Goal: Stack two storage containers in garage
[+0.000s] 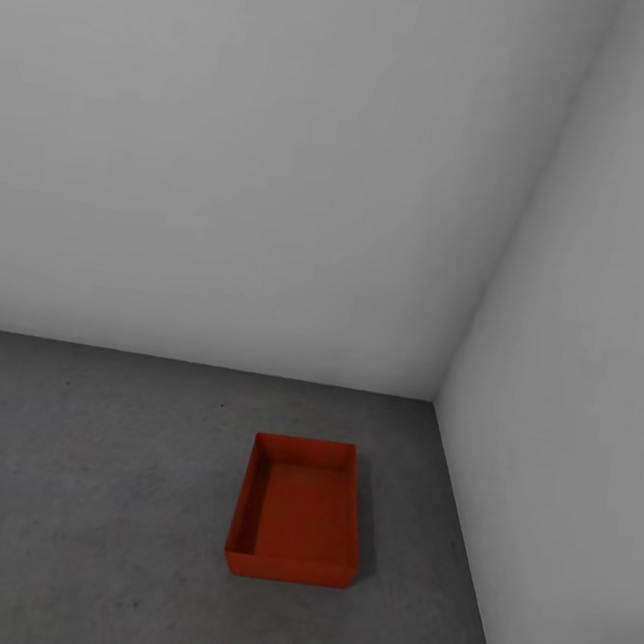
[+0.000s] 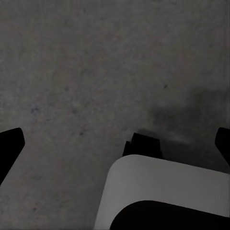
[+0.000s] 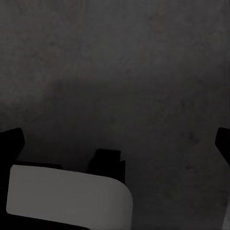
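One orange-red lidless storage container (image 1: pixel 299 511) sits upright and empty on the dark grey concrete floor (image 1: pixel 89 495) of the garage, close to the corner where two pale grey walls meet. The second container is out of view. My left gripper (image 2: pixel 116 143) hangs open over bare concrete, its dark fingertips (image 2: pixel 9 143) far apart with nothing between them. My right gripper (image 3: pixel 116 141) is likewise open over shadowed concrete, fingertips (image 3: pixel 10 141) spread wide and empty.
The back wall (image 1: pixel 262 154) and the right wall (image 1: pixel 585 395) close off the corner just behind and to the right of the container. A white rounded part of my own body (image 2: pixel 163 191) shows below each wrist, also as the body part (image 3: pixel 67 196).
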Robot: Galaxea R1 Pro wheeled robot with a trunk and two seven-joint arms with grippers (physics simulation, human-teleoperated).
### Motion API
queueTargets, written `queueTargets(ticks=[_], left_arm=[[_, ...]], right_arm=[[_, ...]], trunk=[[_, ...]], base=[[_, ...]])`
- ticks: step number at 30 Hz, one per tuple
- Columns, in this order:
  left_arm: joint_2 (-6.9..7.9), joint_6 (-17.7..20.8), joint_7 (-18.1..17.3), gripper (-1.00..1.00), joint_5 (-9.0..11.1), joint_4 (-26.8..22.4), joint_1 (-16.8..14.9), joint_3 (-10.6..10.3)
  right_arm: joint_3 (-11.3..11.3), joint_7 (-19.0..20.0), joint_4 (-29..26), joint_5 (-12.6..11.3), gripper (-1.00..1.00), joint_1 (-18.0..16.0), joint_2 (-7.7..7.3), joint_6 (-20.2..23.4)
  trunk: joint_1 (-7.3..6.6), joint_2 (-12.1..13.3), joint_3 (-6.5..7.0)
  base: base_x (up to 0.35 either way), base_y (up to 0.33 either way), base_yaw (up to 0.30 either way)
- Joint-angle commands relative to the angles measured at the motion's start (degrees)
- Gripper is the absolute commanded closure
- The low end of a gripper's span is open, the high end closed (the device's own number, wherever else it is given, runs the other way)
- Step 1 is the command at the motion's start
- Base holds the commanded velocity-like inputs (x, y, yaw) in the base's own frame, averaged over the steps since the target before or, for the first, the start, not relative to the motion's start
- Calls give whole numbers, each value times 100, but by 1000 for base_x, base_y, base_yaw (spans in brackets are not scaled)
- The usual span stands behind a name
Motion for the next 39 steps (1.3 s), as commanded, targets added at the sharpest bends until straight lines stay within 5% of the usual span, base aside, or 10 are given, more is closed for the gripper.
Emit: queueTargets(ticks=[1, 13, 39], left_arm=[[-2, -21, 5, -100, 20, 7, -4, 0], [5, -21, 5, -100, 21, 7, -2, 0], [1, -30, 5, -100, 21, 7, -2, 0]], right_arm=[[1, 14, 23, 11, -100, -9, -2, -41], [1, 40, 30, 11, -100, -9, -10, -41], [1, 40, 27, 11, -100, -9, -10, -41]], trunk=[[-23, 39, 24], [-287, 521, 352], [-858, 1563, 1063]], base=[[0, 0, 0], [-2, 0, 0], [-330, 0, 0]])
